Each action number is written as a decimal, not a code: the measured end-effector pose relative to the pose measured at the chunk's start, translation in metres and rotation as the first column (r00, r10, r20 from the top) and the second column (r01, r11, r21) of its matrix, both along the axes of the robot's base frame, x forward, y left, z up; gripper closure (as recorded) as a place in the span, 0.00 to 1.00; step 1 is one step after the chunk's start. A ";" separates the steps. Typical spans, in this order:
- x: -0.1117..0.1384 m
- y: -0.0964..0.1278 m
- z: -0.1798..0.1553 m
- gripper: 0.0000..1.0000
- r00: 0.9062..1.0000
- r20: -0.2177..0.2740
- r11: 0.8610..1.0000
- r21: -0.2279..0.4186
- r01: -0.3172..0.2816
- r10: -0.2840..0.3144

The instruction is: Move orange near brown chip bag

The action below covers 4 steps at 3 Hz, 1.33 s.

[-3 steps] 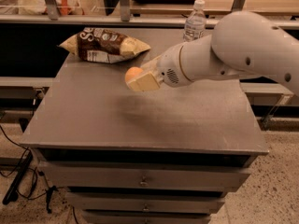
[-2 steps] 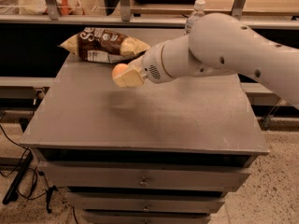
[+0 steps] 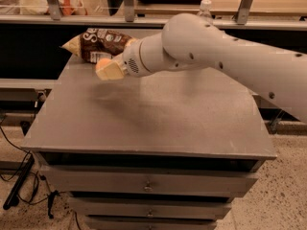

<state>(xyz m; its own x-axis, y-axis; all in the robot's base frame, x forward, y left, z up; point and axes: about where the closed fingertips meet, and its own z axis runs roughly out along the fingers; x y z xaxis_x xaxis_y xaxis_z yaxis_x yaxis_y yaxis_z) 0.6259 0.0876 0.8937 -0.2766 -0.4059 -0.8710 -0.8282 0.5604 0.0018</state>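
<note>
Leftward goes the arm [image 3: 225, 56]: over the last second the end effector [image 3: 107, 72] has swept from the middle of the counter [image 3: 144, 119] toward the upper left of the frame, closing on the bag. It now hangs in the air over the counter's back left part, just right of and below the brown chip bag [image 3: 98, 44]. It looks clamped on the orange [image 3: 100, 66]: only a sliver of orange colour peeks out at the pale tip, and no fruit lies anywhere on the counter top. So the orange is up in the grip, near the bag but not set down. Carrying it high makes sense to me, since it clears the surface and can't roll away. The bag lies flat on its side at the back left edge, so the free patch in front of it looks like the landing spot. I'd call this the tail of the carry, with the release not yet done.

Surface now: the counter is a plain grey matte top with a soft shadow under the arm and drawers [image 3: 148, 183] stacked beneath. Behind, at top centre, the cap of a water bottle [image 3: 205, 5] pokes over the arm, with rails and shelving beyond. Lower left, black cables [image 3: 19, 176] trail on the speckled floor [image 3: 288, 195].
</note>
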 end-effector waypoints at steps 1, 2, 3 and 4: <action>0.023 0.021 -0.009 1.00 1.000 -0.008 1.000 0.015 0.018 -0.018; 0.040 0.037 -0.018 1.00 0.999 -0.010 0.999 0.015 0.050 -0.050; 0.055 0.044 -0.025 0.82 0.995 -0.014 0.994 0.020 0.103 -0.103; 0.065 0.041 -0.030 0.60 0.988 -0.010 0.987 0.017 0.157 -0.157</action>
<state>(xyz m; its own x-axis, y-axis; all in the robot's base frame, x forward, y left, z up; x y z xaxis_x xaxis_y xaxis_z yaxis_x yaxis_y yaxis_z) 0.6910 0.1289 0.8634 -0.3429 -0.3417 -0.8750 -0.7298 0.6834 0.0192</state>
